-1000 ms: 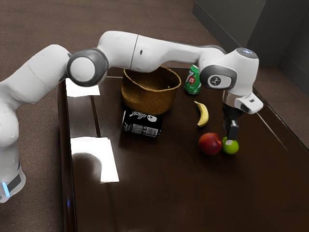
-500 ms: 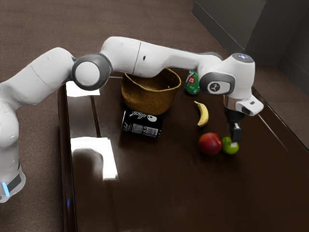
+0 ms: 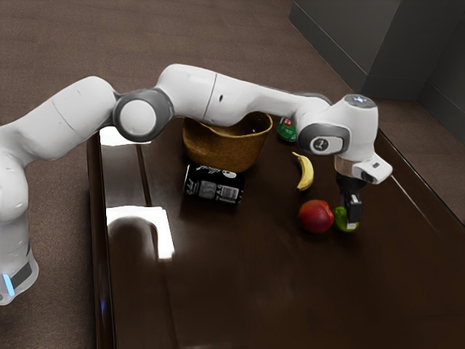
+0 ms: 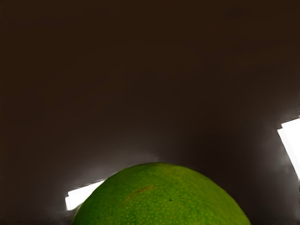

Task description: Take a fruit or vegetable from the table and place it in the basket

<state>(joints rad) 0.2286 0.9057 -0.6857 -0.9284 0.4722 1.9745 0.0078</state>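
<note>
Green lime (image 3: 340, 220) lies at the exterior view's right, the black gripper (image 3: 352, 222) at it; whether spread or closed, I cannot tell

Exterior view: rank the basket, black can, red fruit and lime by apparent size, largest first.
1. Basket, partly behind the arm
2. Black can
3. Red fruit
4. Lime, partly hidden by the end effector

Banana (image 3: 306, 175) lies behind the lime (image 4: 161, 197), can (image 3: 213, 186) before the basket (image 3: 227, 150)
</note>
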